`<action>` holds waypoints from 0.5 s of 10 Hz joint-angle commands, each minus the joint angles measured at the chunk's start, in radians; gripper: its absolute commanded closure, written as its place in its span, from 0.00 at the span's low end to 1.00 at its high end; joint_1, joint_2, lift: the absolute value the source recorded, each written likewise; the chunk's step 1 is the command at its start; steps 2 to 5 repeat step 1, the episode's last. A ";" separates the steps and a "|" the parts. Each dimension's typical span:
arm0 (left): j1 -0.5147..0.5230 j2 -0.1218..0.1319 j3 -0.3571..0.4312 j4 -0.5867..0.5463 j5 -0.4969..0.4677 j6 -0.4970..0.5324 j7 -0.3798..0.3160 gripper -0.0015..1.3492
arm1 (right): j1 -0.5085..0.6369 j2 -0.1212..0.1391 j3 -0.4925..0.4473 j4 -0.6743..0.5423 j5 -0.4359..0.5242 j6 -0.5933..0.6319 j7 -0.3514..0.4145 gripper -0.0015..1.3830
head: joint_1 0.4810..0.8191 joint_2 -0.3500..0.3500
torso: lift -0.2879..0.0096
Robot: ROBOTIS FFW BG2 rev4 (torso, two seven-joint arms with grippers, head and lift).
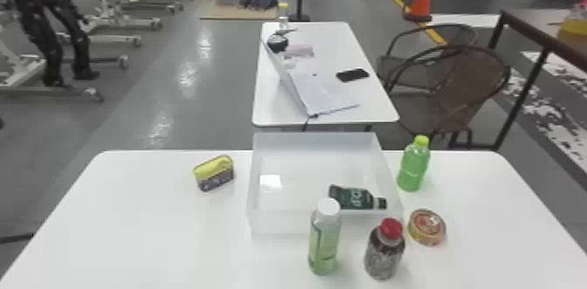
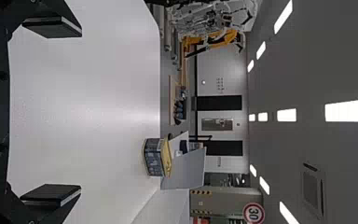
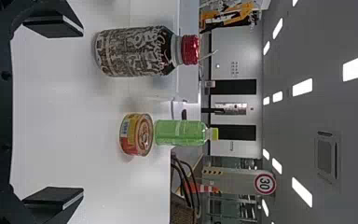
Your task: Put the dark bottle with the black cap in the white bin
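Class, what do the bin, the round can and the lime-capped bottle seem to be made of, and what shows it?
Bin: probably plastic, smooth and milky; its walls look faintly see-through.
Round can: likely metal, with a shiny, rimmed lid.
Lime-capped bottle: seemingly plastic, glossy; its green body looks see-through.

The white rectangular bin [image 1: 279, 223] looks like smooth plastic; at its four o'clock, the squat round red-and-gold can [image 1: 427, 226] looks like glossy metal. The white rectangular table [image 1: 131, 222] looks smooth, faintly glossy.
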 commanded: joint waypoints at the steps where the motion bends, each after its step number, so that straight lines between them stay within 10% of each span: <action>1: -0.001 -0.003 0.000 0.004 0.006 -0.001 0.000 0.09 | -0.001 0.000 0.000 0.000 -0.001 0.000 0.000 0.07 | 0.20 0.50 | 0.63; 5: -0.001 -0.003 0.000 0.004 0.006 -0.001 0.000 0.09 | -0.001 0.000 0.000 0.000 -0.001 0.000 0.000 0.07 | 0.20 0.50 | 0.63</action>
